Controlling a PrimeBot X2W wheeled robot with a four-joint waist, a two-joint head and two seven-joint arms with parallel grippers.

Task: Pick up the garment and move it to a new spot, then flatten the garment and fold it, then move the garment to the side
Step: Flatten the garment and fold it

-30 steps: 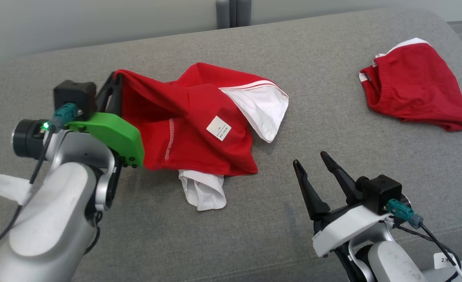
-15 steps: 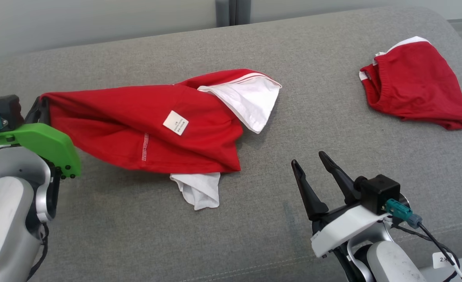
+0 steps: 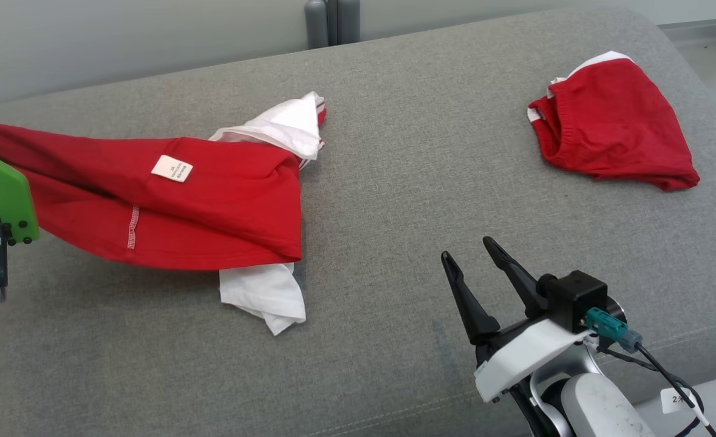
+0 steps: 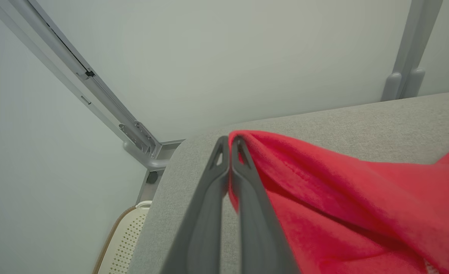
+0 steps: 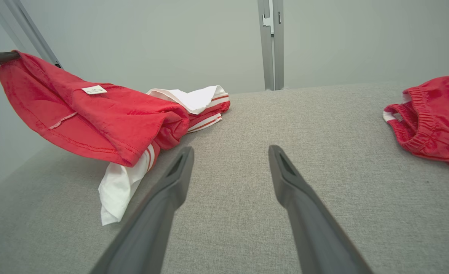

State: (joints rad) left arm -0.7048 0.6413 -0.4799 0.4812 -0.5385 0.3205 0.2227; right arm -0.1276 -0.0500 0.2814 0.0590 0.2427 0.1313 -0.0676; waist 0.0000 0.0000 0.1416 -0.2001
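Presently the left gripper [image 4: 230,142] is clamped on one edge of the red garment [image 3: 169,206]. The cloth hangs from the fingertips and trails down onto the grey cushion [image 3: 394,182] (white lining shows at two corners). The right gripper [image 3: 467,247] has its fingers apart and empty, near the garment's trailing end. Red shorts [image 3: 613,127] lie well ahead of it.

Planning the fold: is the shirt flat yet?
Not flat: the shirt hangs bunched from the shut left fingers, one end resting on the couch.
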